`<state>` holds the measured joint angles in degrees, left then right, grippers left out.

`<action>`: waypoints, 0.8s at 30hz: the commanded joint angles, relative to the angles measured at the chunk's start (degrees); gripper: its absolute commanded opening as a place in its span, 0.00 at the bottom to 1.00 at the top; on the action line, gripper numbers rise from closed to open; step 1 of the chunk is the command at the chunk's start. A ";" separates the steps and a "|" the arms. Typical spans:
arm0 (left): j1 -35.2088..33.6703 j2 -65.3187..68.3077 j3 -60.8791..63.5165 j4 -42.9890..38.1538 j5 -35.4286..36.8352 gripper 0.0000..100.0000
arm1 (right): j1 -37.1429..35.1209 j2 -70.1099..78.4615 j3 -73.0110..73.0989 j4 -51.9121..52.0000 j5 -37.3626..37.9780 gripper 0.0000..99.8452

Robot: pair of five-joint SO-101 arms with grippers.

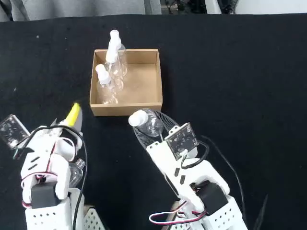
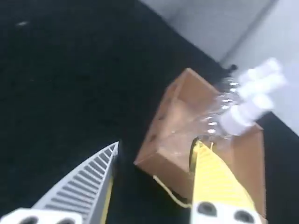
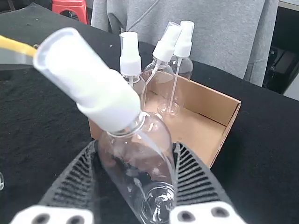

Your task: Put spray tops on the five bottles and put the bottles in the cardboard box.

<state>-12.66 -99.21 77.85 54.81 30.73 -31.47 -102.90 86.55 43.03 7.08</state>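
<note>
A loose bottle (image 1: pixel 76 171) lies near the spread left fingers (image 2: pixel 215 186). The right fingers (image 3: pixel 196 177) clamp a capped bottle (image 3: pixel 140 163) before the cardboard box (image 1: pixel 127 109), which holds three bottles (image 1: pixel 106 84).

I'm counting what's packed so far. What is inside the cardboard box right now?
Three spray-topped bottles stand in a row along one side wall of the cardboard box. The rest of its floor is bare. The floor directly beneath them is covered.
</note>
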 commanded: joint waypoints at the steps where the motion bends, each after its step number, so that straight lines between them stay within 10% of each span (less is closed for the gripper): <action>1: -4.00 -0.79 -2.33 2.99 -0.70 0.23 | 2.02 0.48 -5.14 -0.35 0.35 0.01; 24: -5.67 -0.79 11.65 -7.47 -0.62 0.05 | 5.01 29.05 -27.91 -9.14 0.00 0.02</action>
<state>-17.76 -99.12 90.42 48.84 30.73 -28.40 -80.66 64.13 38.02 7.08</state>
